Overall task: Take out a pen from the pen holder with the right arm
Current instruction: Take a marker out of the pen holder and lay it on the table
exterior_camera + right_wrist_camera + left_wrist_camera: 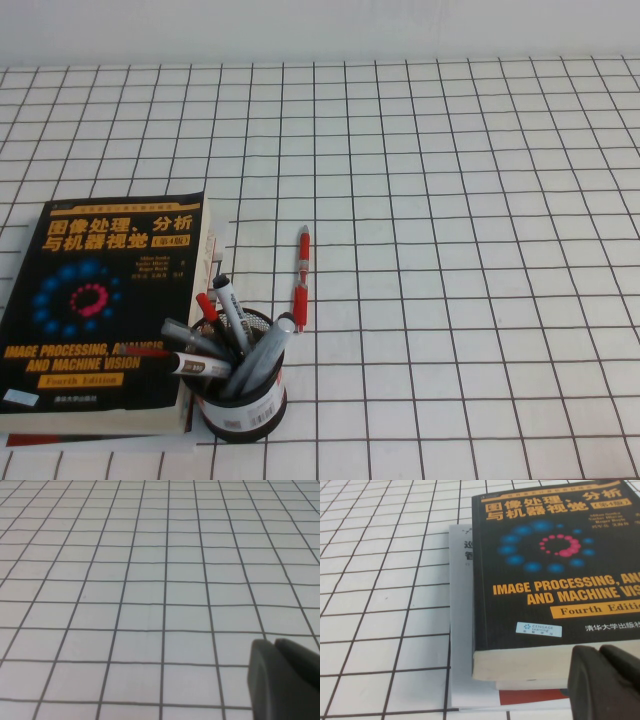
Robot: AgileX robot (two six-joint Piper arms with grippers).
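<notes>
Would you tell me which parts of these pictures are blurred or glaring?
High view: even light, no glare on the holder. Left wrist view: book sharp, left hand over its edge blurred. Right wrist view: table sharp, right hand above it blurred.

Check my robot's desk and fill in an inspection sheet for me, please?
Surface: white gridded table.
Job's things: black pen holder full of markers, beside the textbook; red pen lying on the table just beyond it.
Clutter: black textbook stacked on a white book.
Grippers: left claw shut, above the textbook's corner; right claw shut, above bare grid.
Cables: nothing seen.
Surroundings: plain white wall behind.
</notes>
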